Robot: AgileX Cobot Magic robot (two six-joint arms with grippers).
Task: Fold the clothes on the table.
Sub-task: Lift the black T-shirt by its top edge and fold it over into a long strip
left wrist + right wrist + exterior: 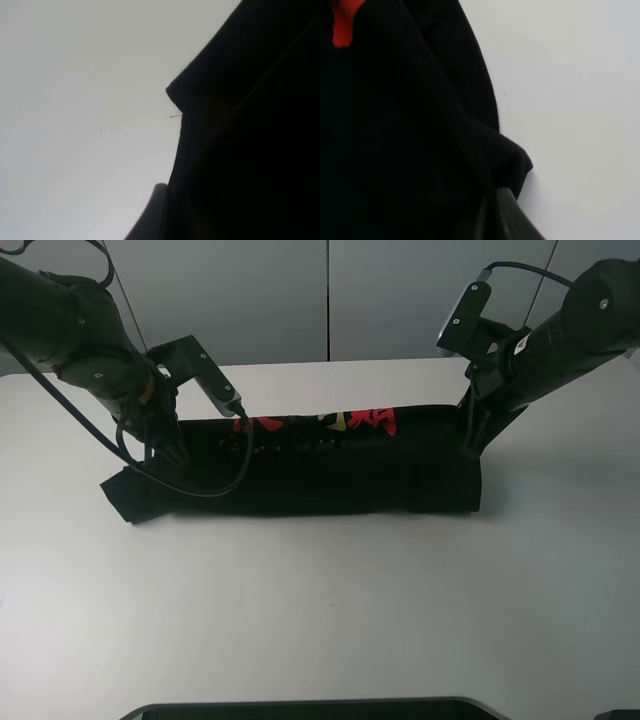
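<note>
- Two grippers are clenched, apparently pinching the T-shirt (330,475), though cloth hides the fingertips.
- At its left end sits the left gripper (166,448), at its right end the right gripper (472,443).
- Black T-shirt lies in a long folded band across the table's (320,620) middle.

wall: grey panels (250,290) – vertical seam (328,300) between two | near edge: dark rounded-corner slab (310,710) – partly cut off | light: soft, even

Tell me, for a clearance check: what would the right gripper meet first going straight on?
The black T-shirt, whose right end the right gripper seems to pinch; below that cloth, the table.
</note>
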